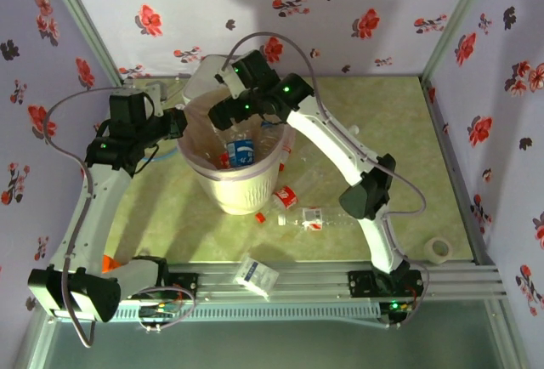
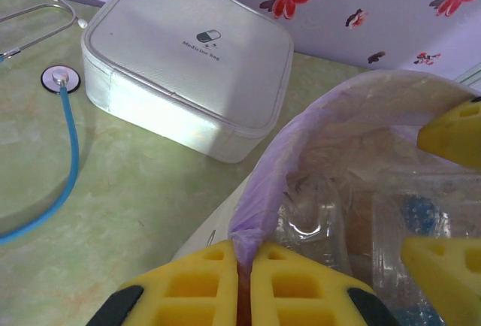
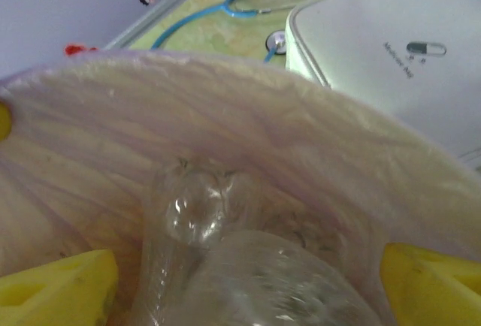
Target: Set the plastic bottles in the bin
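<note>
with the left gripper (image 2: 244, 270) pinching the liner (image 2: 264, 179), we are centring the spread-open right gripper (image 3: 252, 285) squarely over the bin (image 1: 238, 195).

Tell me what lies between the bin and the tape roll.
Top view: plastic bottles lie on the table there, and the right arm crosses the stretch.
</note>
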Robot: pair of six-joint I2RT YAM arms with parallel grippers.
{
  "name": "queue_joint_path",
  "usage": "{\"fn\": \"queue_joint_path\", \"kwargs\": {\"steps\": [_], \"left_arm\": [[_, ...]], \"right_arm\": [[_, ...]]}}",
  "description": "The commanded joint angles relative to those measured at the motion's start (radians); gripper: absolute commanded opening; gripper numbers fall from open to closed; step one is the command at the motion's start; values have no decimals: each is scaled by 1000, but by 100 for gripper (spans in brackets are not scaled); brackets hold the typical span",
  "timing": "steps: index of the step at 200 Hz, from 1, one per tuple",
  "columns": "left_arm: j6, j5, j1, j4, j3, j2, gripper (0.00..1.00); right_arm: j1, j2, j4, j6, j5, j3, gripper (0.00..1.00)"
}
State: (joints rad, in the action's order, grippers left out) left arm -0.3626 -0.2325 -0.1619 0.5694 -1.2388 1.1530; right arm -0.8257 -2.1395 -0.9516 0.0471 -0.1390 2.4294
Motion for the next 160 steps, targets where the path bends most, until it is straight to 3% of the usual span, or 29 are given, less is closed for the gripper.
{"fn": "queue_joint_path", "kwargs": {"steps": [1,37,62,99,160], "left_arm": [[-13,-22,-6,53,-8,-1,3],[-18,-22,-7,50,-4,1,3],[-18,-22,-7,49,-2,1,3],[-16,-22,-6,48,-5,3,3],[-18,-22,-7,44,-8,9,3]], "right_arm": [[-9,3,-61,-16,-57,33,92],[-12,-8,-93,-16,-74,34,78],[-12,10,-105,-23,-48,30,60],[-13,75,-90,-27,-18,-3,48],[-13,293,126,-16,4,-191,23]]}}
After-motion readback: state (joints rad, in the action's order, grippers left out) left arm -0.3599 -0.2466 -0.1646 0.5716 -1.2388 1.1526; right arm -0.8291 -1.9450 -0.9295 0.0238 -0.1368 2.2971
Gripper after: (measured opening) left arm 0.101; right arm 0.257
